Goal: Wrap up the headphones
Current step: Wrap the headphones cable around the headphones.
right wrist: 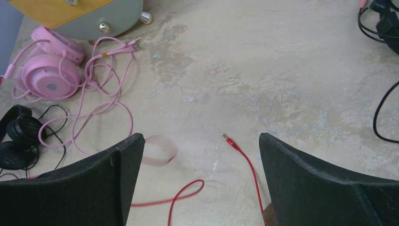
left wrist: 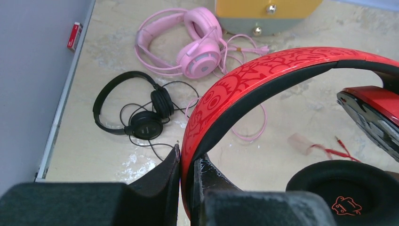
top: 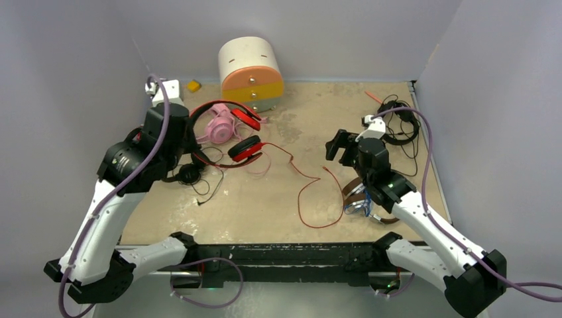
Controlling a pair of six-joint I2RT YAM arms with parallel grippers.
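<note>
My left gripper (left wrist: 188, 160) is shut on the patterned band of the red headphones (left wrist: 244, 80) and holds them above the table; it sits at the left in the top view (top: 192, 141). Their red cable (top: 306, 192) trails across the table to its plug (right wrist: 230, 140). My right gripper (right wrist: 201, 141) is open and empty above that plug, mid-right in the top view (top: 338, 147). The pink headphones (left wrist: 197, 52) and a black pair (left wrist: 141, 120) lie at the back left. The brown headphones (top: 358, 199) lie under my right arm. Another black pair (top: 397, 126) lies back right.
The white-orange-yellow drawer box (top: 250, 66) stands at the back centre. A translucent loop (right wrist: 160, 149) lies by the red cable. A small yellow block (top: 193, 85) sits at the back left corner. Grey walls enclose the table.
</note>
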